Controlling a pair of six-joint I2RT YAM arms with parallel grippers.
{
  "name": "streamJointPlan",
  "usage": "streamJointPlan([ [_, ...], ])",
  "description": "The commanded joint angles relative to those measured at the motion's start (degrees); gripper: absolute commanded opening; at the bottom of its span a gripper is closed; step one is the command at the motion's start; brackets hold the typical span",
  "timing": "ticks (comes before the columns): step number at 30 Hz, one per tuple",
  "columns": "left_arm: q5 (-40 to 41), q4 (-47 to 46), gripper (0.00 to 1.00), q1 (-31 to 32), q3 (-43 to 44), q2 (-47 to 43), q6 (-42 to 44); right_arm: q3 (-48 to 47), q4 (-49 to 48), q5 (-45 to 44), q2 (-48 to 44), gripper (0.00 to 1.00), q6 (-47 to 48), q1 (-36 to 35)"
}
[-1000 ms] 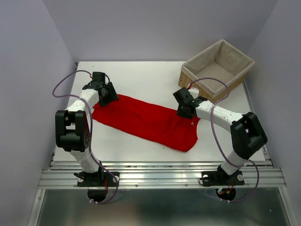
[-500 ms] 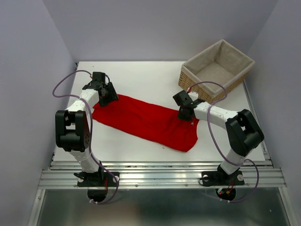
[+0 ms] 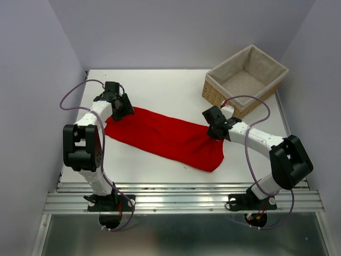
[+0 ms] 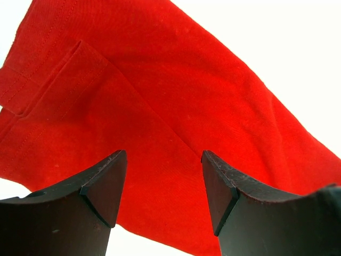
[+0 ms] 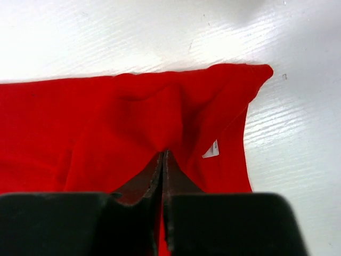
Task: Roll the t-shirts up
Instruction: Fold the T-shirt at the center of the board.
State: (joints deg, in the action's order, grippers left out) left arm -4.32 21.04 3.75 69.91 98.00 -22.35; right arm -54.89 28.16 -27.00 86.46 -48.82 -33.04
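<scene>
**Operator:** Where is the t-shirt sitting?

**Spotter:** Your red t-shirt (image 3: 165, 137) is lying as a long flattened band across the middle of the overhead frame. It is slanting from upper left down to lower right on the white table (image 3: 160, 85).

**Operator:** What is my right gripper doing?

**Spotter:** Your right gripper (image 5: 162, 157) is working at the band's right end. Its jaws are pressing together on a puckered fold of the red cloth, and the fabric is bunching into the tips. In the wrist view, a small white label (image 5: 211, 149) is showing just right of the pinch.

**Operator:** And the left?

**Spotter:** Your left gripper (image 4: 162, 154) is hanging over the upper-left end of the band. Its jaws are standing spread, with nothing between them but the cloth showing beyond. I cannot tell whether the tips are touching it.

**Operator:** Anything else out there?

**Spotter:** A wicker basket (image 3: 224, 96) with a pale lining is sitting in the upper right of the frame, near your right arm and apart from the cloth.
</scene>
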Motion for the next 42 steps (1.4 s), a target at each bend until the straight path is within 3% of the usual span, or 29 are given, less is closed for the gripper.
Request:
streamJointPlan([
  [1,-0.3,0.7,0.69,0.3,2.2,0.3,0.5,0.3,0.1,-2.8,1.4,0.31,-1.4,0.3],
  [2,-0.3,0.7,0.69,0.3,2.3,0.3,0.6,0.3,0.4,-2.8,1.3,0.31,-1.4,0.3],
  [3,-0.3,0.8,0.69,0.4,2.4,0.3,0.7,0.4,0.7,-3.7,0.4,0.49,-1.4,0.3],
  [7,4.2,2.9,0.69,2.5,4.7,1.5,1.5,1.4,2.2,-5.8,-3.2,0.51,-1.1,0.8],
  [9,8.5,5.5,0.69,5.5,7.6,3.9,3.0,2.6,2.4,-4.8,-5.3,0.45,-1.5,1.3],
  [10,9.5,5.9,0.69,6.0,8.1,4.6,3.0,3.2,2.3,-4.0,-6.0,0.36,-1.5,1.3],
  [14,7.4,4.0,0.67,6.2,8.1,7.3,1.7,5.4,2.7,0.9,-7.1,0.24,-1.5,1.3],
  [18,8.6,3.6,0.67,6.3,7.5,10.5,1.1,7.5,1.3,7.6,-5.8,0.2,0.1,1.3],
  [26,13.3,4.7,0.67,6.2,-1.6,10.0,0.4,2.8,-0.9,7.5,7.4,0.17,1.4,-2.0],
  [29,13.6,5.2,0.67,6.1,-6.2,7.2,-0.2,-3.2,-1.4,6.0,13.0,0.17,4.0,-2.0],
  [33,10.5,6.0,0.68,6.1,-12.4,-0.8,-1.7,-18.6,-0.7,3.1,24.0,0.18,11.2,-2.0],
  [38,7.7,10.7,0.68,6.2,-18.1,-17.3,-3.8,-52.7,5.7,-1.6,45.1,0.21,20.8,-2.0],
  [40,8.4,13.9,0.68,6.3,-16.9,-23.4,-4.0,-65.0,8.2,-0.7,49.8,0.25,23.0,-2.0],
  [41,8.7,14.8,0.68,6.3,-16.0,-24.9,-4.0,-67.5,8.2,0.0,50.3,0.37,23.6,-2.0],
  [42,8.8,15.6,0.68,6.2,-15.2,-26.1,-3.8,-69.3,8.1,0.6,50.3,0.4,24.2,-2.0],
])
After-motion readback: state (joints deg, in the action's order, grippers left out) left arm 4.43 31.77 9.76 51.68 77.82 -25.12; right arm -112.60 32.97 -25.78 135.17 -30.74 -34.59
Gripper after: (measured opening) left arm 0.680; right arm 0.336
